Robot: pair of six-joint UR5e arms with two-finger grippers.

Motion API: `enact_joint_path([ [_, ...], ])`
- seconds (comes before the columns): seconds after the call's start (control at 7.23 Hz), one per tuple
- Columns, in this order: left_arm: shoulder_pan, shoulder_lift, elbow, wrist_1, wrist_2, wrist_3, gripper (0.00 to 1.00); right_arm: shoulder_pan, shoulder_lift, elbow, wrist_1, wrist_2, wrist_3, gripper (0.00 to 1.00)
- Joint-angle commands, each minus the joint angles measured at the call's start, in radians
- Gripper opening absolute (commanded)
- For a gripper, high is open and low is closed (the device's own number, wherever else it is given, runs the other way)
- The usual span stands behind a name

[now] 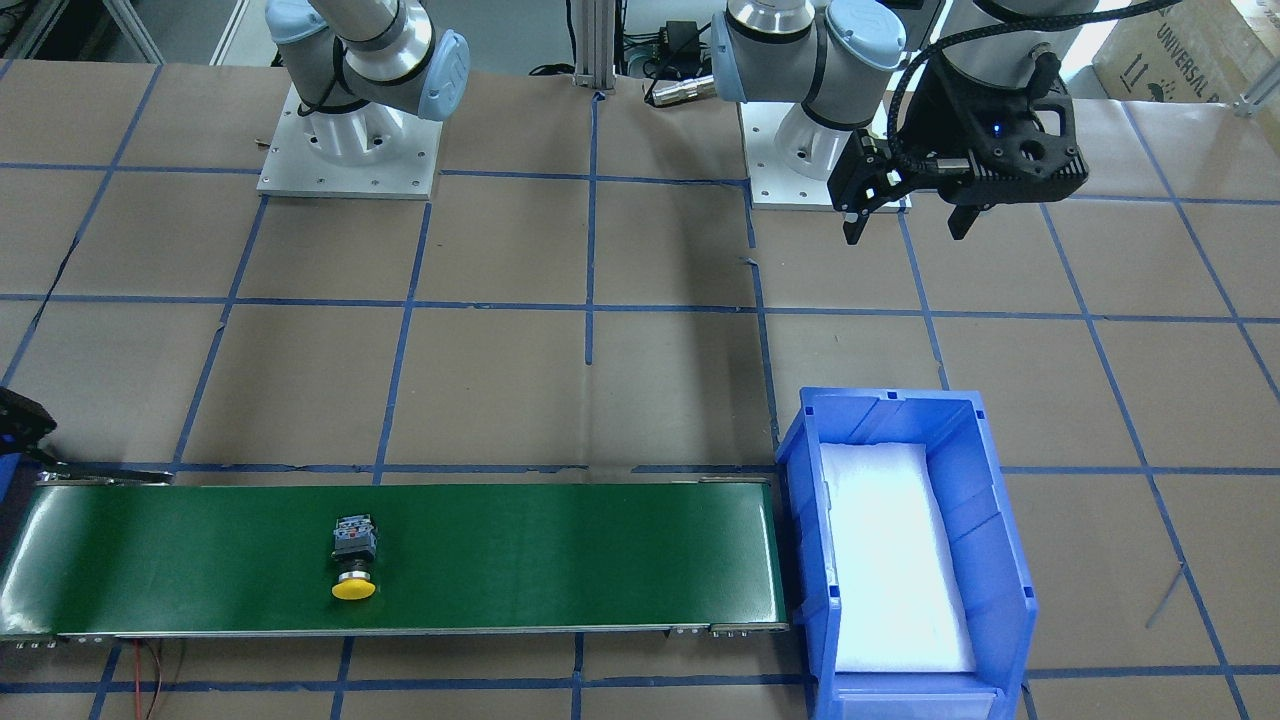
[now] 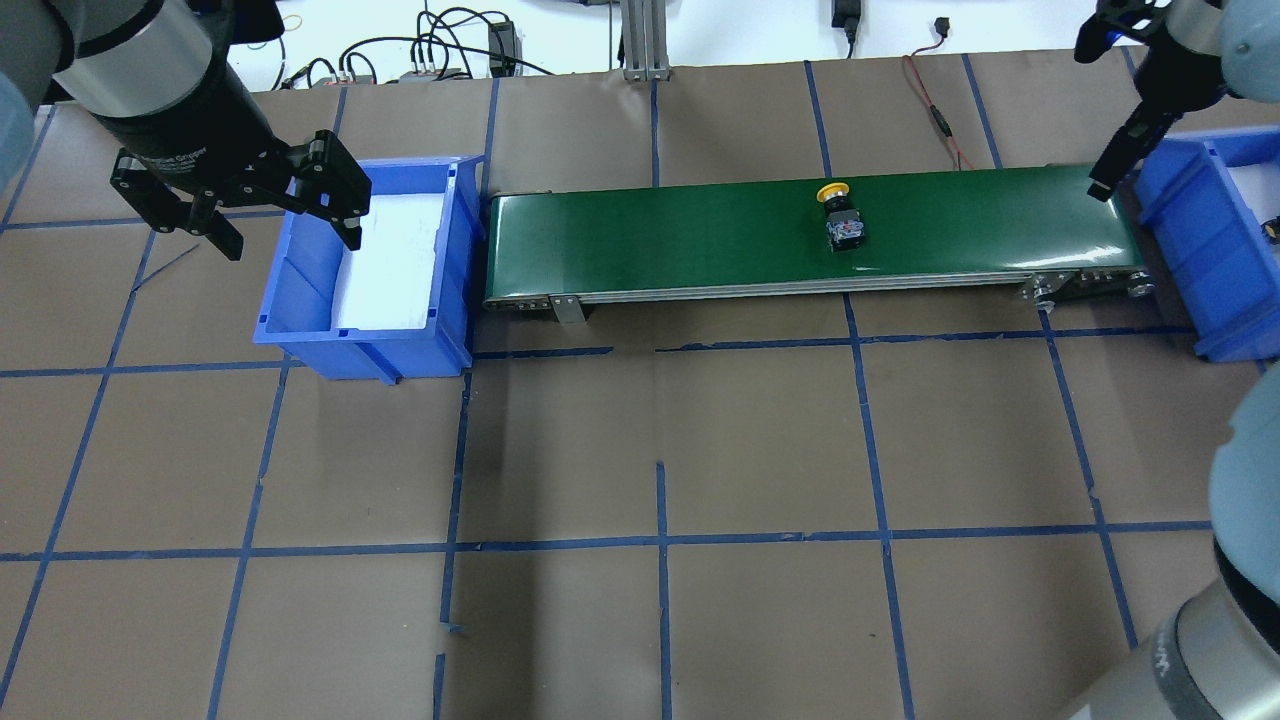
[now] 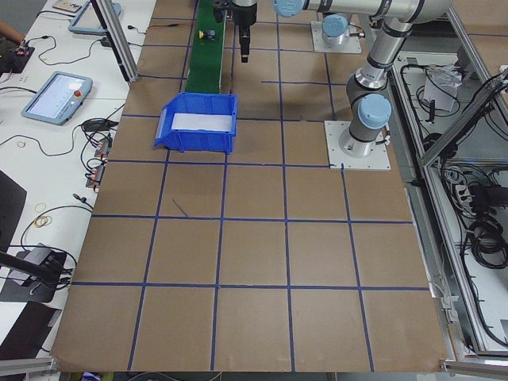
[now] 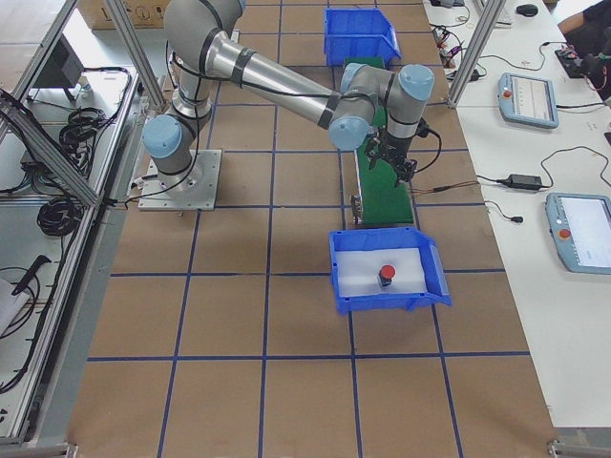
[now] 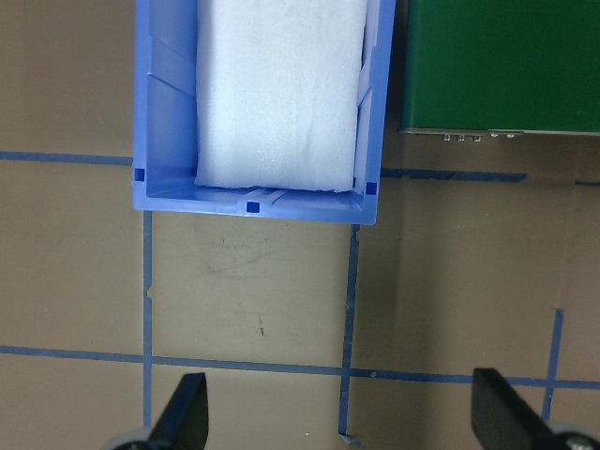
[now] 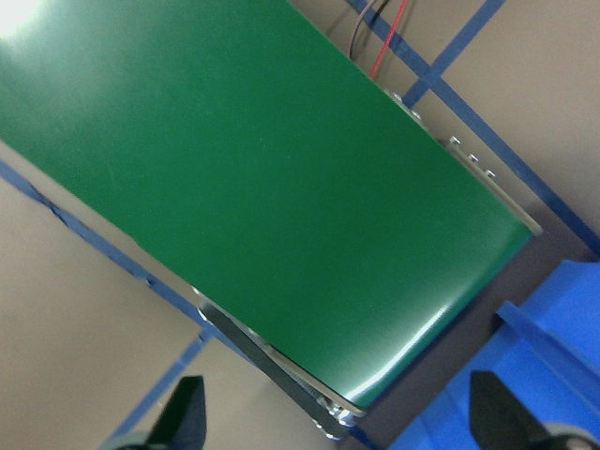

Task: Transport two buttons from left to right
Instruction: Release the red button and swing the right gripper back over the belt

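Brown paper covers the counter (image 2: pixel 760 450), ruled into squares by blue tape, and a green belt (image 2: pixel 700 230) runs along its far side between two blue bins. The side views show aluminium framing, loose cables and pendants (image 4: pixel 528 98) on a white surface beside the counter. The left hand (image 1: pixel 906 232) hangs above the counter at the near side of the left bin (image 2: pixel 300 280), fingers pointing down and spread wide with nothing between them. The right hand (image 6: pixel 339 412) hovers over the belt's right end, beside the right bin (image 4: pixel 382 303), also spread and empty. The yellow button (image 2: pixel 838 212) lies on its side on the belt, right of the middle, its cap towards the far edge. Only the right side view looks fully into the right bin, where the red button (image 4: pixel 385 276) stands on white foam. The left wrist view shows the left bin holding only its foam pad (image 5: pixel 281 94).
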Motion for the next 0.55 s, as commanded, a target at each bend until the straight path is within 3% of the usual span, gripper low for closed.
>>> enact_joint_path([
  [0.0, 0.000, 0.001, 0.012, -0.002, -0.009, 0.000, 1.00, 0.157, -0.015, 0.019, 0.003, -0.012, 0.385, 1.00],
  [0.41, 0.001, -0.002, 0.037, -0.070, 0.003, 0.002, 1.00, 0.220, -0.023, 0.066, -0.022, -0.006, 0.619, 1.00],
])
